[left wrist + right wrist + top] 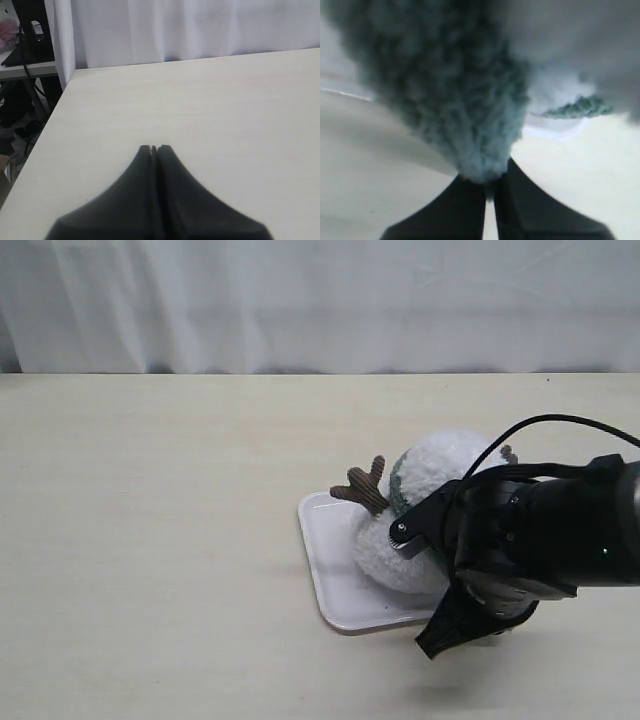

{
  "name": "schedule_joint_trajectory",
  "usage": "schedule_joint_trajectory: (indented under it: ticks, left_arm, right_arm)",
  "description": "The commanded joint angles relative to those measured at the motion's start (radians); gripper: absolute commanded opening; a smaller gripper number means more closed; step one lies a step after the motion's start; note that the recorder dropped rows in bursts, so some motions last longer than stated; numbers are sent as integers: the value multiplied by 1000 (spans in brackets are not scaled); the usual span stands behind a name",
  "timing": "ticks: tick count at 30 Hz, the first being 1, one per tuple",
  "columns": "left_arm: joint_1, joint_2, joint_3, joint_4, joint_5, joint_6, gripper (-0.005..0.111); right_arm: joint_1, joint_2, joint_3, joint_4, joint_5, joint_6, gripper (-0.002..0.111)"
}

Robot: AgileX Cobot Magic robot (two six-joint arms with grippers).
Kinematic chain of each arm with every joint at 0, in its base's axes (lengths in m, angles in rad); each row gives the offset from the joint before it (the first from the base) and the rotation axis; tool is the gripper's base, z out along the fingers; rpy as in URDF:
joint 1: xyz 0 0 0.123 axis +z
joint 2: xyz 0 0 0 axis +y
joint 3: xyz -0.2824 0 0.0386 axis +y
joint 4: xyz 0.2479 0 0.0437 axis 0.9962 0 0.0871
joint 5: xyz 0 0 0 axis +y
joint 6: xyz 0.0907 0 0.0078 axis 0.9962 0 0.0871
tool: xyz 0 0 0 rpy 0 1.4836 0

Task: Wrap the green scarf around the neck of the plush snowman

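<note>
The plush snowman (440, 468) lies on its side on a white tray (335, 602), one brown twig arm (362, 488) sticking up. A band of the green scarf (397, 483) shows in the crease between its two white balls. My right arm covers the snowman's near right side, and my right gripper (433, 643) points down at the tray's front corner. In the right wrist view that gripper (489, 182) is shut on a fuzzy end of the green scarf (465, 100), with white plush (580, 40) just beyond. My left gripper (154, 148) is shut and holds nothing, over bare table.
A white curtain (320, 300) hangs behind the table's far edge. The table's side edge (50, 125) runs near the left gripper, with a dark stand and clutter beyond it. Another bit of scarf (580, 107) lies by the tray rim (555, 132).
</note>
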Motion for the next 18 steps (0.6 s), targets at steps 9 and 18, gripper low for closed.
schedule_joint_trajectory:
  ticks: [9, 18]
  left_arm:
    - [-10, -3, 4, -1, -11, -2, 0]
    - [-10, -3, 4, -1, -11, -2, 0]
  right_arm:
    - [-6, -11, -57, -25, 205, 44, 67]
    - [-42, -9, -49, -90, 59, 161, 70]
